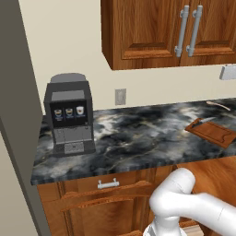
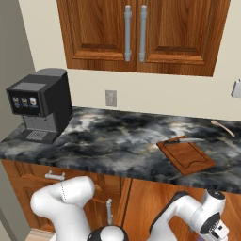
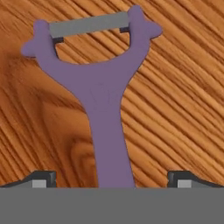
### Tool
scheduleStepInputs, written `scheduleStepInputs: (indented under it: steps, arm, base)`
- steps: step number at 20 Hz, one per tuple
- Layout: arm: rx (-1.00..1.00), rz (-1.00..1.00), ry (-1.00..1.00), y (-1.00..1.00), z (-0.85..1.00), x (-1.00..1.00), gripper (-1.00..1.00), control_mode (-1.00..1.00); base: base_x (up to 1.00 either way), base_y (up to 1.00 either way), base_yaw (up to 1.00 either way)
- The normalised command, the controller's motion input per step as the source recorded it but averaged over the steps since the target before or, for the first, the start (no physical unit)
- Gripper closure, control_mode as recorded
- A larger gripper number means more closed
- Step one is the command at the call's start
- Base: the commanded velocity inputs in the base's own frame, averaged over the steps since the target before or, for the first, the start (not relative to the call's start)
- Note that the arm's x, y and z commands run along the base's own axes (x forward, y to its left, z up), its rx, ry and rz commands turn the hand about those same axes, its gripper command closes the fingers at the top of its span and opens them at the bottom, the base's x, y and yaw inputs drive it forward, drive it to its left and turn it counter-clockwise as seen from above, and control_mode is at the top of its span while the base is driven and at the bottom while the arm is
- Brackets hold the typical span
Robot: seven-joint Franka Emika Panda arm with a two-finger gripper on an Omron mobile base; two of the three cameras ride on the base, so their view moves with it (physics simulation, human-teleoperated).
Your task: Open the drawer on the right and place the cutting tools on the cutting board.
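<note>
The gripper (image 3: pixel 112 177) was low down, looking straight at a purple peeler (image 3: pixel 103 105) that lay on the light wood floor of the drawer (image 3: pixel 175 109). The peeler had a Y shape with a grey blade across its top. Its handle ran down between the two dark finger tips (image 3: pixel 41 178) and was cut off at the bottom. The tips stood wide apart, one on each side of the handle, and did not touch it. Only the very tops of the tips showed.

Up on the dark marble counter (image 1: pixel 138 133) lay the cutting board (image 2: pixel 186 155), toward the right. A knife (image 2: pixel 186 140) with a silver blade and dark handle rested across the far edge of the board. In the left base view the board ran off the right edge.

A black coffee machine (image 1: pixel 69 115) stood on the left end of the counter. A thin pale tool (image 2: pixel 222 127) lay near the wall past the board; it was too small to make out. The white arm (image 1: pixel 193 205) bent down below the counter.
</note>
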Motion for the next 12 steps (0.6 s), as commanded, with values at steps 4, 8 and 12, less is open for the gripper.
scheduleStepInputs:
  steps: [4, 8, 12]
  arm:
    - [0.00, 0.00, 0.00, -0.02, -0.21, 0.00, 1.00, -1.00]
    - [0.00, 0.00, 0.00, 0.00, -0.10, 0.00, 1.00, -1.00]
    - [0.00, 0.00, 0.00, 0.00, 0.02, -0.01, 1.00, -1.00]
  base:
    - [0.00, 0.00, 0.00]
    - [0.00, 0.00, 0.00]
    - [0.00, 0.00, 0.00]
